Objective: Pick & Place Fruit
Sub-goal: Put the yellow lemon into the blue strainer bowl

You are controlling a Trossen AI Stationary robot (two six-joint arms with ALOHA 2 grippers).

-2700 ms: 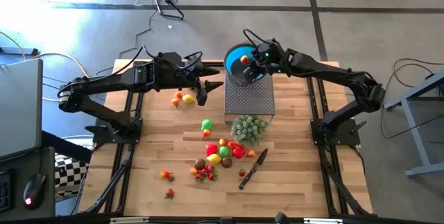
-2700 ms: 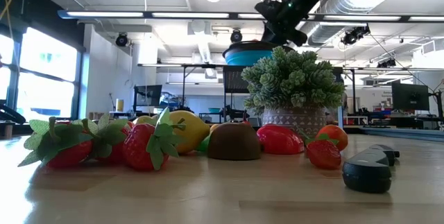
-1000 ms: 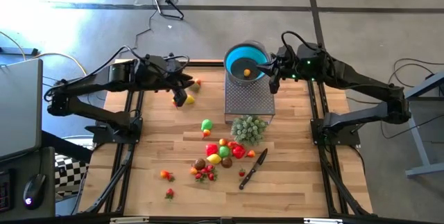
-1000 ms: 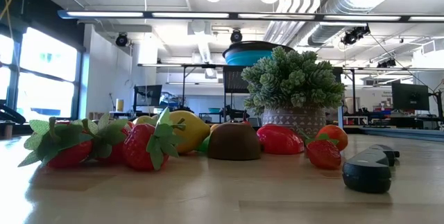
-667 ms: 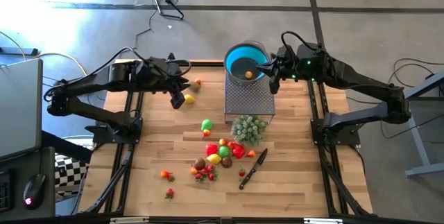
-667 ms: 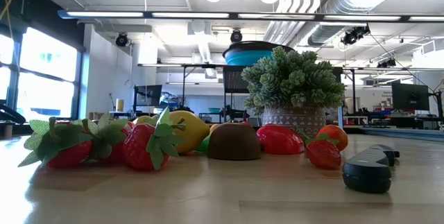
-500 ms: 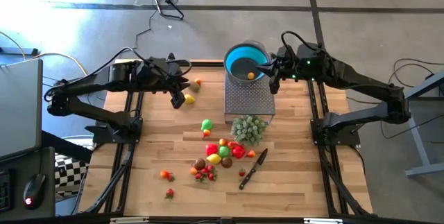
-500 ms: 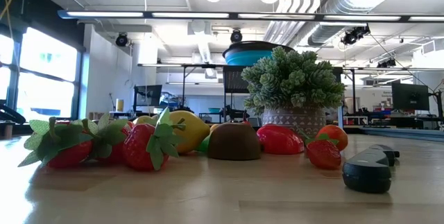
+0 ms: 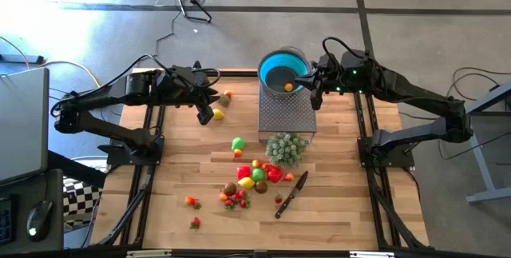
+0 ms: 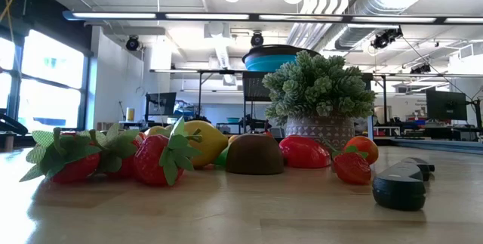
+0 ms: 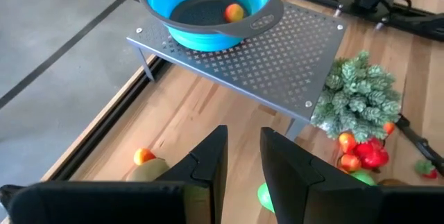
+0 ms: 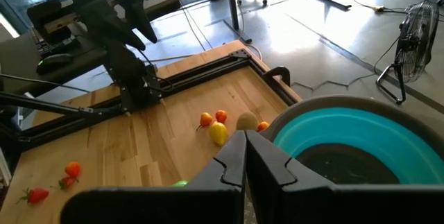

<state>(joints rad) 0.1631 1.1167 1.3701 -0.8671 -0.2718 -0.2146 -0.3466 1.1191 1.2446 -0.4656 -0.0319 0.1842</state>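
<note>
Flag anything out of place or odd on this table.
A black-handled knife lies loose among the scattered toy fruit, near the potted plant. Only one fruit sits in the blue bowl.

A blue bowl (image 9: 281, 72) sits on a perforated metal stand (image 9: 287, 114) at the far middle of the wooden worktop (image 9: 335, 186). Just in front of the stand is a pale green bushy plant (image 9: 286, 148), seemingly in a small patterned pot (image 10: 323, 132). A black-handled knife (image 9: 291, 193) lies near it. A laptop (image 9: 22, 122) rests off the worktop's left side.
</note>
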